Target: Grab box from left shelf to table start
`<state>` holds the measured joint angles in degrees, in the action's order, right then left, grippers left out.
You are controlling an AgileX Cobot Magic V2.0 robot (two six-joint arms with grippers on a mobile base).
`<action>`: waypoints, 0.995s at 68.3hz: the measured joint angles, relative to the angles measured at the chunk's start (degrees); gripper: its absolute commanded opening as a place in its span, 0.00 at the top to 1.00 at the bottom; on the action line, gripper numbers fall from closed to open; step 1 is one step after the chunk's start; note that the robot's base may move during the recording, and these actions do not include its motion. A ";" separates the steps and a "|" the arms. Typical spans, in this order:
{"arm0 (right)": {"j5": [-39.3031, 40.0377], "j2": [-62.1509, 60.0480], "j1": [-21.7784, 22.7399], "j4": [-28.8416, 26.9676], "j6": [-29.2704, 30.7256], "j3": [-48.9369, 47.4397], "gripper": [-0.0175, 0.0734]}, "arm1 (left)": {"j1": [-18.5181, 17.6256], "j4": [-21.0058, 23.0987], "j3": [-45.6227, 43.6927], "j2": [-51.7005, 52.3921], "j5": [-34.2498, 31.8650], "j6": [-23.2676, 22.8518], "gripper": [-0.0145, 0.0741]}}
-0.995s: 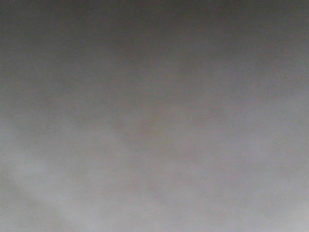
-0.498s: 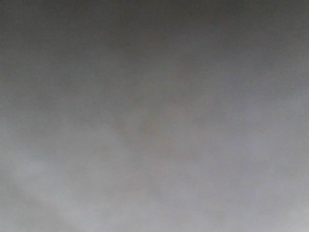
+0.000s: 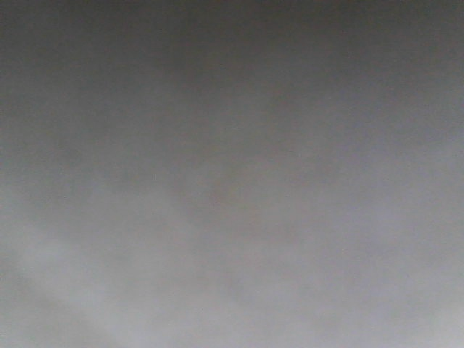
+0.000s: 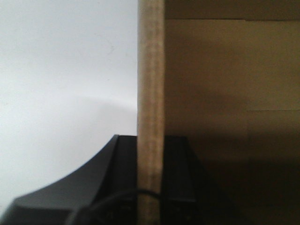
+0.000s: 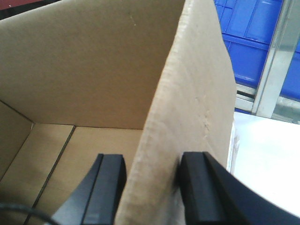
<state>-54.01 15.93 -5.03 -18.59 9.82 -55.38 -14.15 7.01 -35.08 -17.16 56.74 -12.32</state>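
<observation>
Step in hand: the box [image 5: 93,79] is held at two of its upright walls, one arm on each; carrying or lowering is my reading.
Left gripper [image 4: 150,154]: astride a wall edge, one finger inside and one outside, clamped on the cardboard as far as I can tell.
Right gripper [image 5: 154,183]: fingers either side of another wall, pressed against it.
Where the box is: open-topped, empty inside, over a pale surface [image 5: 267,159], likely the table; contact is hidden.
Behind: blue bins [image 5: 253,42] and a metal post [image 5: 276,61] on the far right.
Front view: grey blur, useless.
Next move: both arms moving level together, so the walls neither fold nor slip.
</observation>
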 measured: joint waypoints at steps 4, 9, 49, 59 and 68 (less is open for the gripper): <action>0.00 0.00 0.00 0.00 0.00 0.00 0.74 | 0.00 -0.03 0.00 0.00 0.00 0.00 0.94; 0.00 0.00 0.00 0.00 0.00 0.00 0.74 | 0.00 0.02 0.00 0.00 0.00 0.00 0.94; -0.52 0.12 0.00 0.13 0.00 0.00 0.74 | 0.00 -0.41 -1.89 0.00 1.35 0.00 0.94; -2.05 2.05 0.00 0.11 -2.19 -0.30 0.74 | 0.00 -3.49 -9.11 -2.47 6.71 0.00 0.94; -5.30 7.66 0.00 -0.30 -3.50 -2.66 0.74 | 0.00 -6.09 -16.94 -8.66 13.00 0.00 0.94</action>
<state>-59.31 23.59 -5.03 -18.88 6.32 -58.04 -14.15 0.92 -52.02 -25.82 69.74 -12.32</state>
